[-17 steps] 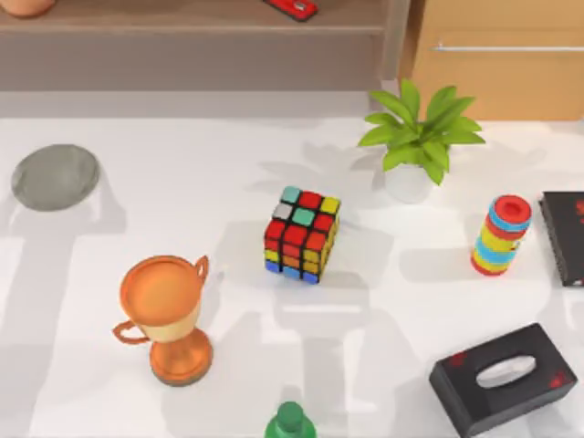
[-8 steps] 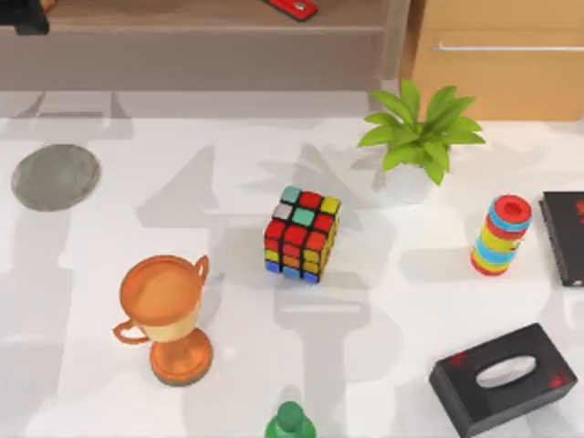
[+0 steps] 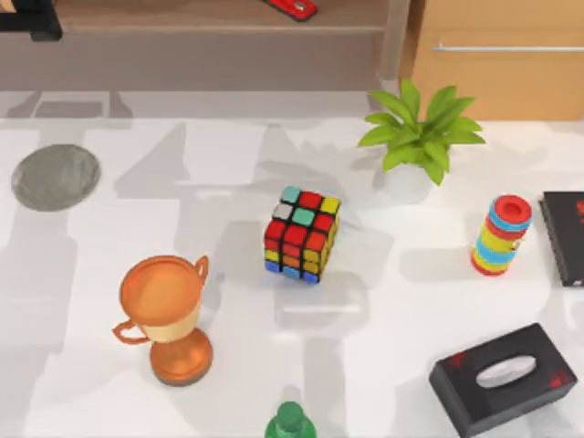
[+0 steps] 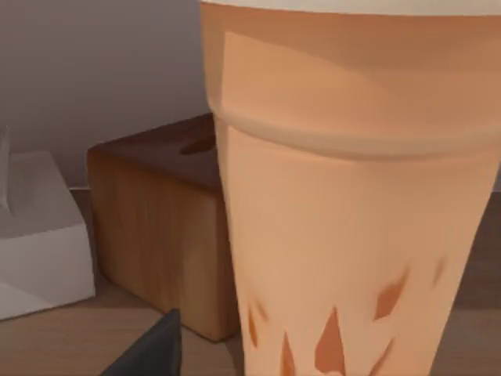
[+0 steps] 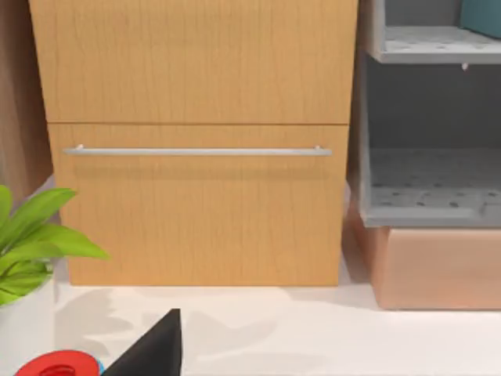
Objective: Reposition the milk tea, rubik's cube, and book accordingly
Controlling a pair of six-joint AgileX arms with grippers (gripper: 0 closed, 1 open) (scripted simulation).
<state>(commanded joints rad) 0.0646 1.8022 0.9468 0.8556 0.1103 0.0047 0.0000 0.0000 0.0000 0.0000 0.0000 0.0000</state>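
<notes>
Item: milk tea (image 4: pixel 344 204), upright, long axis vertical, directly ahead of left gripper (image 3: pixel 32 23) at the shelf; nearer arm: left. Finger state: cannot tell.

A matte black, boxy piece of the left arm (image 3: pixel 35 20) shows at the top view's upper left corner. Each wrist view shows one plain, dark charcoal, wedge-shaped finger: left tool's (image 4: pixel 153 354), right tool's (image 5: pixel 153 348).

Matt terracotta milk tea (image 4: pixel 344 211) cup beside a wood-grain box (image 4: pixel 160 235); glossy rubik's cube (image 3: pixel 302 234).
</notes>
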